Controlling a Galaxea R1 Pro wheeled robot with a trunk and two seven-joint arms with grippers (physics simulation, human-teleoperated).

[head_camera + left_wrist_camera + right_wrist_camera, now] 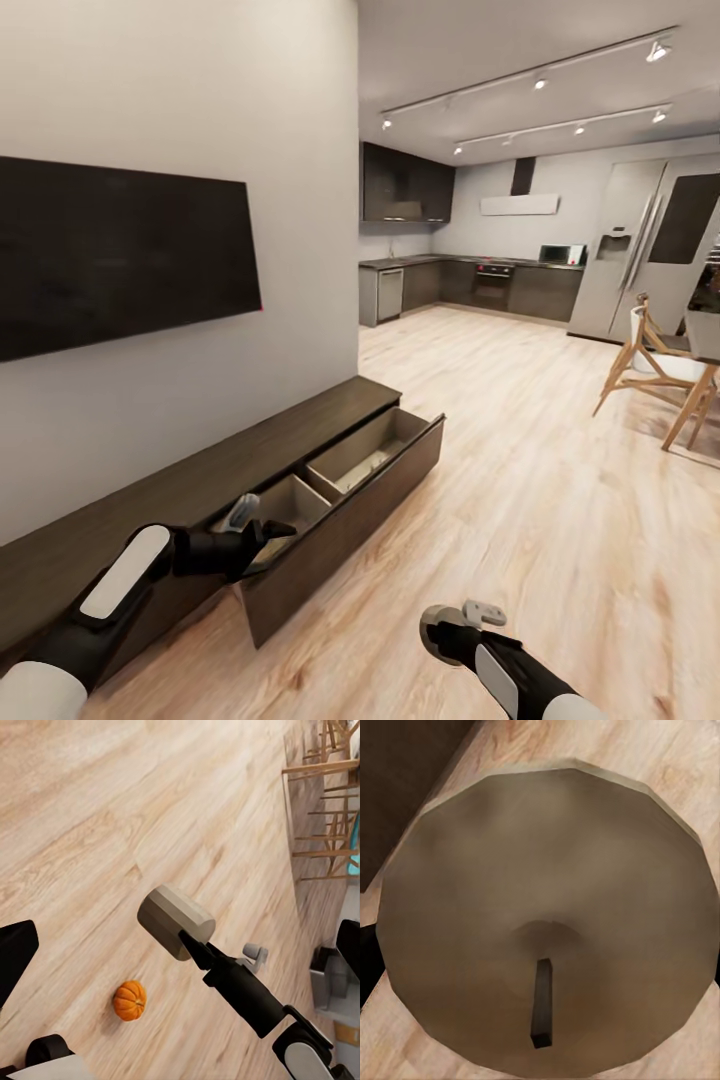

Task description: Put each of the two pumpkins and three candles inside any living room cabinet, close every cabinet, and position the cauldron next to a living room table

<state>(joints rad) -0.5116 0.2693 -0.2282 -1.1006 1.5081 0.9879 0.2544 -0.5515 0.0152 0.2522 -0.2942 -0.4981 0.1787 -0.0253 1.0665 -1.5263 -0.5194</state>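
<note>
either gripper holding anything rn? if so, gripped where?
The right gripper holds a candle, jaws clamped on its side near the wick end. The left gripper, over the open cabinet drawer, holds nothing.

Pale wood plank floor (520, 470) runs the whole way through, catching soft glare. A plain grey wall (290, 90) carries a big dark television (120, 255). Far end, an open kitchen: dark cupboards (405, 185), a built-in oven (494, 285), a microwave (556, 254) on the worktop, a white extractor hood (518, 204), a tall steel fridge (640, 250). Ceiling track spotlights (540, 82) are lit. Off to the side, a wooden-legged white chair (650, 365) sits by a dining table (703, 335).
</note>
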